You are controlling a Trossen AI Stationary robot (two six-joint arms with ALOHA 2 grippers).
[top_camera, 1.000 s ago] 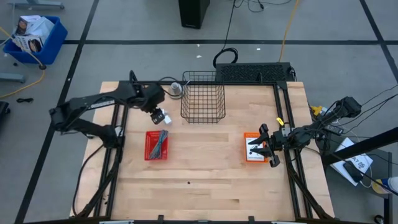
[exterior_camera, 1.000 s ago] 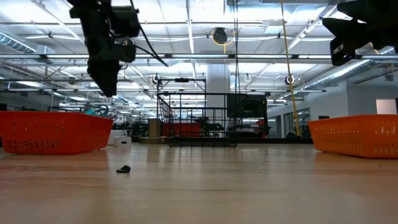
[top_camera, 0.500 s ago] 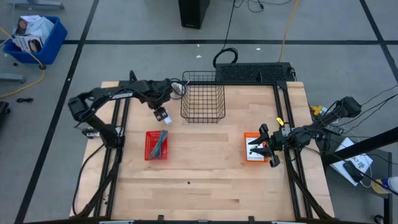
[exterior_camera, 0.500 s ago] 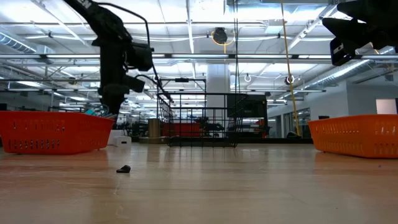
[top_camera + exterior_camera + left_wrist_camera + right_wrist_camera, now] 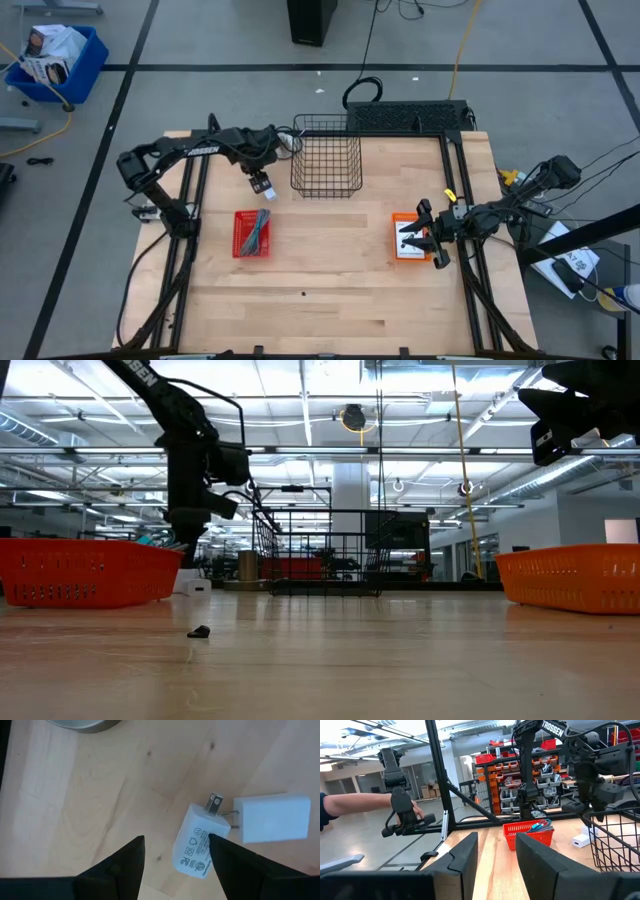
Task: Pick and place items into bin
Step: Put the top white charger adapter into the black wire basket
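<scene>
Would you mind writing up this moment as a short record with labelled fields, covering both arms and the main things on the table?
left pincer: open, above two white plug adapters lying on the table, beside the wire basket
right pincer: open, over the orange tray at the table's right edge
red tray: left of centre, holds a grey strip and a teal-blue cord
wire basket contents: nothing visible inside
small dark scrap: loose on the table
background: a person's hand beyond the table
</scene>
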